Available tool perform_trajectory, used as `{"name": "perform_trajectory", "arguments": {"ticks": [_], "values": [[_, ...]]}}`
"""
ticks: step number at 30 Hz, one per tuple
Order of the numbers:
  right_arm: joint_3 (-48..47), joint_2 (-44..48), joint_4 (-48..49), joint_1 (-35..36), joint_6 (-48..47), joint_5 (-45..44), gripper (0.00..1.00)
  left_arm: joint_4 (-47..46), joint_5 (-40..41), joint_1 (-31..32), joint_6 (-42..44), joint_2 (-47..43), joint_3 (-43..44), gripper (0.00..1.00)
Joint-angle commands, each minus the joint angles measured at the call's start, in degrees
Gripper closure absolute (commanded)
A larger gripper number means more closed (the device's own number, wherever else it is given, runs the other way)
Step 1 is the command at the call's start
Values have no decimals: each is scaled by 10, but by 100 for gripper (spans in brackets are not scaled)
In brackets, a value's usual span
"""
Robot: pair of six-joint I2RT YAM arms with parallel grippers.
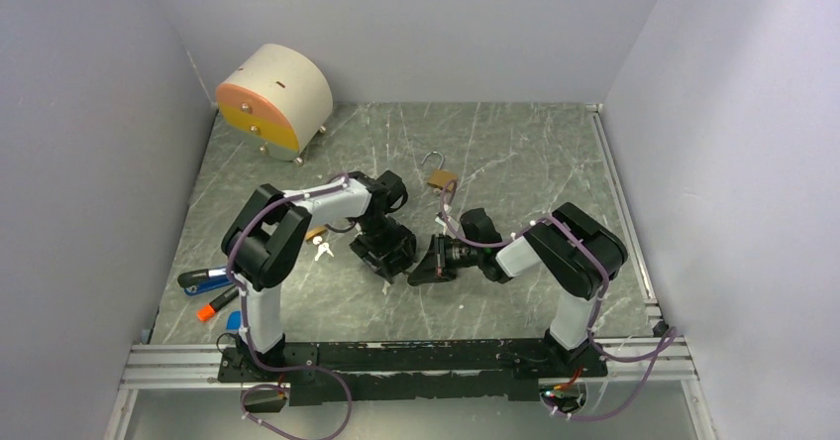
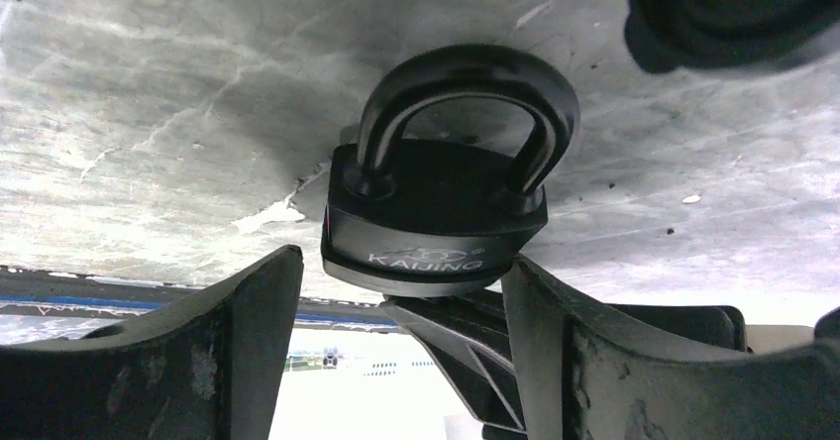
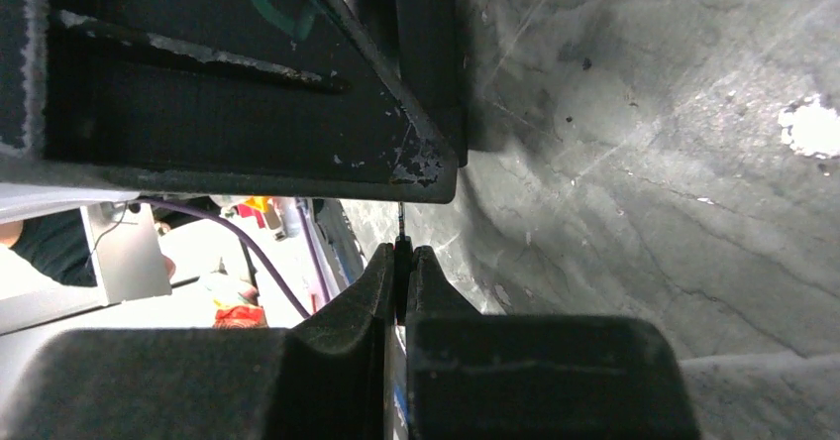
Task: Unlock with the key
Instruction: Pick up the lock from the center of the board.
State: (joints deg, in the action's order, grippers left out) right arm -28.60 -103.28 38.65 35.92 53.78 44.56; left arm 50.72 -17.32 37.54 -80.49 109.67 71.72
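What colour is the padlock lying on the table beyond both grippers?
The padlock has a brass body and silver shackle; top external view shows it best.

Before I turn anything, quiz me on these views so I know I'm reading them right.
1. True or false: in the left wrist view, the shackle of the black padlock is closed into its body.
2. What is the right gripper pinching? A) a marker B) a thin key C) nothing, with its jaws wide apart
3. Short answer: in the top view, does the brass padlock on the table lie nearer to the arm bases than the right gripper, or farther?

Key: 1 true; 2 B; 3 farther.
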Motion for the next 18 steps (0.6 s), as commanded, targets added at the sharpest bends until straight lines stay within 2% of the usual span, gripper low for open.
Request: {"name": "perform_trajectory", "arguments": {"ticks": [1,5,8,18], "values": [[-7,-16,0,-2,-4,-40,100,33,1,1,7,21,23,24],[-1,-13,-5,-2,-9,-36,100,90,65,0,45,27,70,14],[1,-14,-5,-2,-10,-33,100,117,96,-3,77,26,97,11],[7,-19,13,-2,-3,-32,100,82,105,-3,36,26,68,17]]}}
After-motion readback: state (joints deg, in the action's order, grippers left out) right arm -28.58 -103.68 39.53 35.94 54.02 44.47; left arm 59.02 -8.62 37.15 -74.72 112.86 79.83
